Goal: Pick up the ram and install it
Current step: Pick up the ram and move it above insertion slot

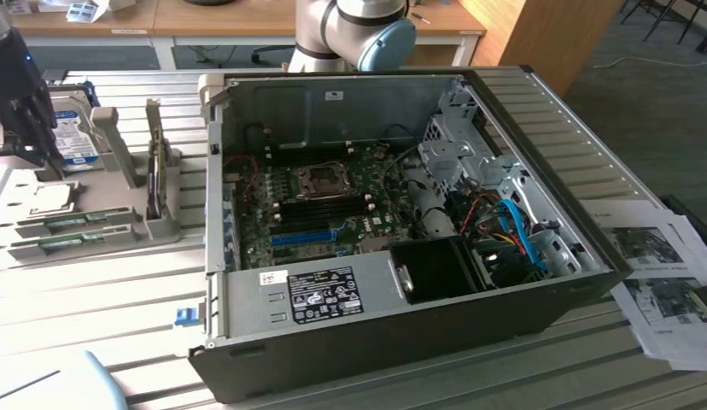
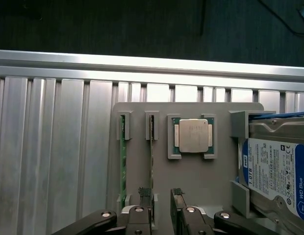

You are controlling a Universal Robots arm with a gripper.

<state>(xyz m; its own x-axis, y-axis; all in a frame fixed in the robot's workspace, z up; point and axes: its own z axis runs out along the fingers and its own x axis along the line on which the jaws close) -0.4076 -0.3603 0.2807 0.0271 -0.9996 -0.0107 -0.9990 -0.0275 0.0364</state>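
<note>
At the exterior view's left, the grey holder sits on the slatted table, just beside the open computer case. The ram stands on edge in the holder's second slot in from its outer edge, between the second stick in the edge slot and the processor chip in its seat; a hard drive is propped at the holder's opposite edge. The gripper hangs over that ram with its jaws only partly open and nothing held.

What worries me is that one of the fingertips looks nearly in line with the ram's top edge rather than clear to one side. I'd judge that a straight drop from here could land a pad on the board instead of astride it; the second stick is also near enough that the outer finger might catch it.

Further right, inside the case, the motherboard has cables crowded at its edge; a stick gripped askew would likely miss its slot or jam when pressed. Loose papers lie at the table's edge on the exterior view's right, well apart from all this.

The ram itself is a long, thin green board, seen edge-on; it sits upright and straight in its slot, and looks thin enough to flex or chip under a clumsy squeeze.
</note>
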